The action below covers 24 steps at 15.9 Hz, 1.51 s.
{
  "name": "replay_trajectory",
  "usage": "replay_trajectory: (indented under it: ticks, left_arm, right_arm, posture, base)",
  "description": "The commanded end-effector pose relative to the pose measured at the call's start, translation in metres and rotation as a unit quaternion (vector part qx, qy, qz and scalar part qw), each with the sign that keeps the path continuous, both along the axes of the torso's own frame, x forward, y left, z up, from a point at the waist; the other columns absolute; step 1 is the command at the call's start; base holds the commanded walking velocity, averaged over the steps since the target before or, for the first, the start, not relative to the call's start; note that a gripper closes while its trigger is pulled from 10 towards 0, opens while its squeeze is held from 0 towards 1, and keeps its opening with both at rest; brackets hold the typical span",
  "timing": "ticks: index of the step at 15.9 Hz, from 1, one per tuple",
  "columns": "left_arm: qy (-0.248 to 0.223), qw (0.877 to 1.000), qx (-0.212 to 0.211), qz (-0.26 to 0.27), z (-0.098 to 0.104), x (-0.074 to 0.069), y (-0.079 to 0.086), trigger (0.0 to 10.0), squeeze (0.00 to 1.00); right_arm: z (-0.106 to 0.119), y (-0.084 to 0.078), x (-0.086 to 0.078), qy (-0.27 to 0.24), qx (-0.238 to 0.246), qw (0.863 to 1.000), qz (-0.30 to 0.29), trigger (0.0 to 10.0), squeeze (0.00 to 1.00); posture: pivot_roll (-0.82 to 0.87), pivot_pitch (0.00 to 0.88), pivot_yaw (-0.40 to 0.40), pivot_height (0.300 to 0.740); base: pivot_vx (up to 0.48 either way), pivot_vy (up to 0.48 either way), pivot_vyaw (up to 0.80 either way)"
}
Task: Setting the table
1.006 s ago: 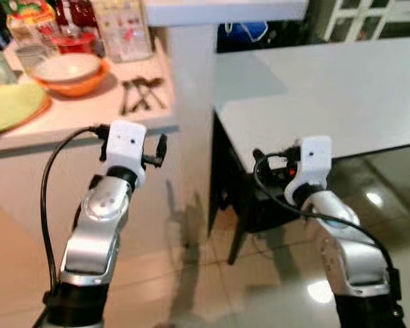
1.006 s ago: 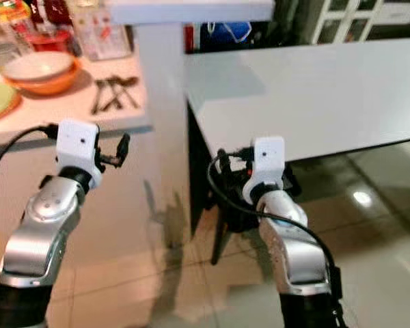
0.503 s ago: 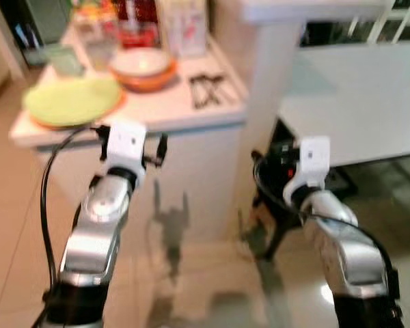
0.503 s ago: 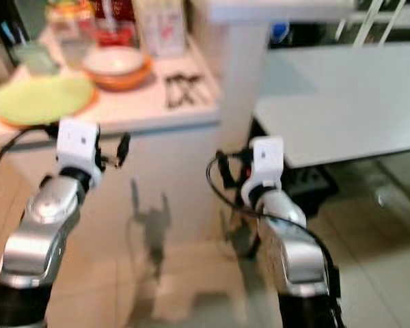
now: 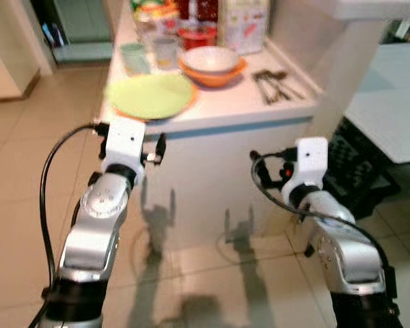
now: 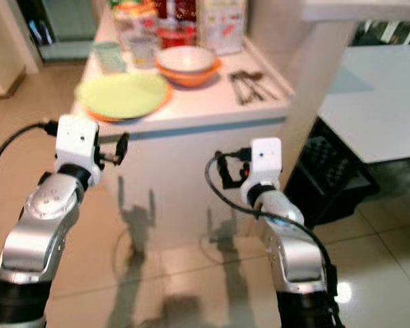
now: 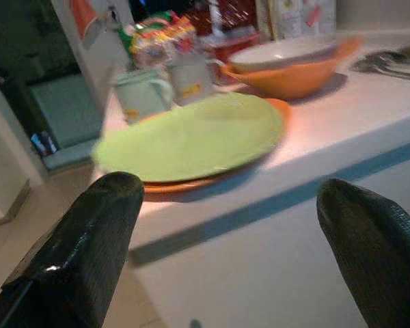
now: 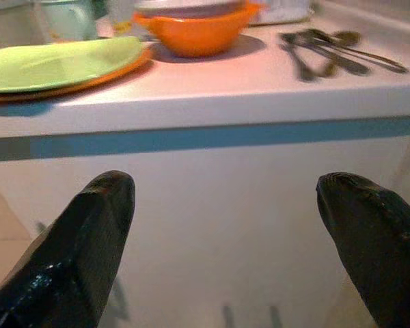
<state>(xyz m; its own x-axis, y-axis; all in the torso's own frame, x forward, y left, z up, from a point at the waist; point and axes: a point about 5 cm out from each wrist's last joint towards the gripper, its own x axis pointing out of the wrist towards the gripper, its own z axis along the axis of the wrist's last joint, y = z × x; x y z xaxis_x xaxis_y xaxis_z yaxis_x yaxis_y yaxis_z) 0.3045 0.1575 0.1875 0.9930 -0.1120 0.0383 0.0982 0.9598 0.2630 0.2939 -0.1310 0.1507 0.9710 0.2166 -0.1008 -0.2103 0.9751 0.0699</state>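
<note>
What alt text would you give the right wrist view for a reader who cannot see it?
Two open black fingers frame the white front of a counter. On top lie a green plate stacked on an orange one, an orange bowl with a white bowl inside, and a cluster of cutlery.

floor (image 5: 14, 178) glossy tile | cutlery (image 5: 273, 85) metal | arms silver, shiny

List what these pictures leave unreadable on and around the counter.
- Cutlery: blurred in both eye views, so the pieces cannot be counted or told apart.
- Packets and boxes at the counter's back: cut off by the top edge, labels blurred.
- White bowl in the orange bowl: contents too blurred to tell.
- Orange plate under the green plate: mostly covered.
</note>
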Motion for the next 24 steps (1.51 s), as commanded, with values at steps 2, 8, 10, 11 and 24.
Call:
replay_trajectory:
  ticks: [2,8,10,11,24]
  left_arm:
    - [0.003,1.0,0.007,0.004,-0.001,-0.001,0.006,10.0,0.0]
    - [0.017,1.0,0.012,0.016,-0.004,0.0,0.005,10.0,0.0]
    - [0.012,1.0,0.014,0.008,-0.002,0.0,0.003,10.0,0.0]
    - [0.015,1.0,-0.017,-0.001,-0.002,0.0,0.002,10.0,0.0]
    - [-0.041,0.998,-0.036,0.021,0.018,0.005,0.0,10.0,0.0]
  right_arm:
    - [0.005,0.007,0.0,-0.011,0.002,1.0,0.007,10.0,0.0]
    - [0.006,0.006,-0.001,-0.014,0.001,1.0,0.005,10.0,0.0]
    - [0.008,0.006,0.0,-0.017,-0.002,1.0,0.007,10.0,0.0]
    - [0.009,0.006,0.001,-0.02,-0.004,1.0,0.008,10.0,0.0]
    - [0.036,-0.001,0.011,-0.07,-0.017,0.997,-0.02,10.0,0.0]
  posture:
    - [0.06,0.0,0.01,0.74]
    - [0.06,0.0,0.013,0.74]
    - [0.06,0.0,0.011,0.74]
    - [0.07,0.0,0.006,0.74]
    - [0.07,0.0,0.003,0.74]
  base:
    - [0.0,0.24,0.0]
    - [0.0,-0.306,0.0]
    - [0.0,0.0,0.0]
    - [0.0,0.0,0.0]
    - [0.0,0.0,0.0]
